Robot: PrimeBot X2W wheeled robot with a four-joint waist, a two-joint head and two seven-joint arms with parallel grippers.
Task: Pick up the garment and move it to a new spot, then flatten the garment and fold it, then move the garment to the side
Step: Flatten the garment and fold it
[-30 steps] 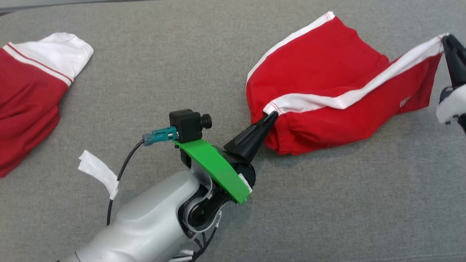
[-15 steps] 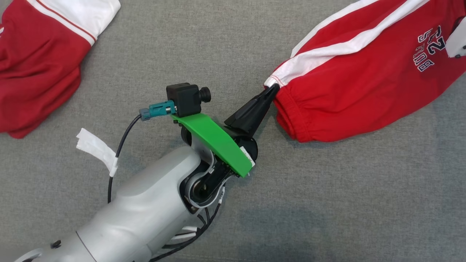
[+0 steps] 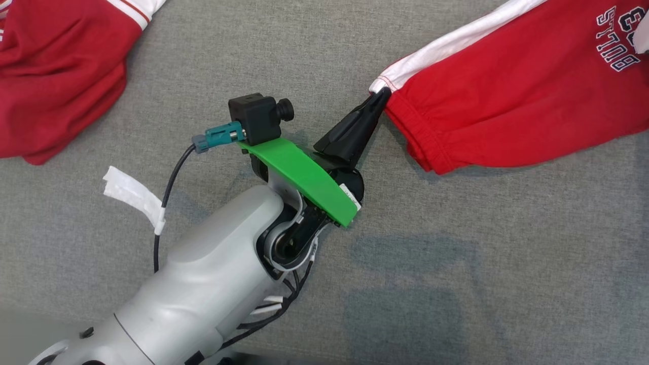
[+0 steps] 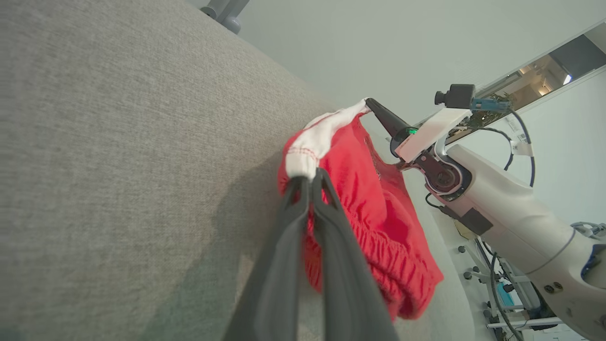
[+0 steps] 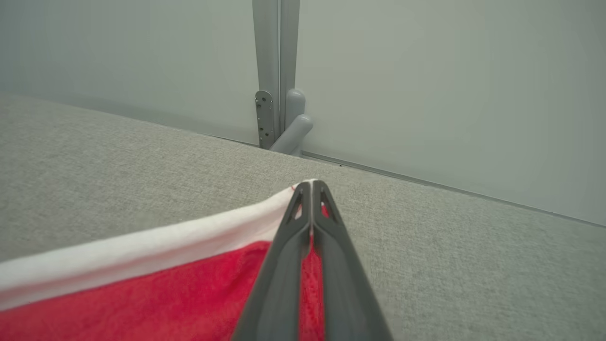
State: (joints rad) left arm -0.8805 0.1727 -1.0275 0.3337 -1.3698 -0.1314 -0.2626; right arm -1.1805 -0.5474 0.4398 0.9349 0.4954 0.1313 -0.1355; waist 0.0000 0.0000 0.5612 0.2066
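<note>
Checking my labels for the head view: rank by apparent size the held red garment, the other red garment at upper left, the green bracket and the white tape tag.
1. held red garment, cut by the frame edge.
2. other red garment, also cut off.
3. green bracket.
4. white tape tag, clearly smallest.

garment [image 3: 507, 96]: bunched before, now pulled out straight | lettering [image 3: 616, 38]: come into sight

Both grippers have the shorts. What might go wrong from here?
The left gripper and right gripper pinch the red shorts only at corners of the white stripe, by fingertip; a tug may pull one free.
The cloth sags bunched between them, so it may land creased.
Another red garment lies to the left; setting down there might overlap it.
</note>
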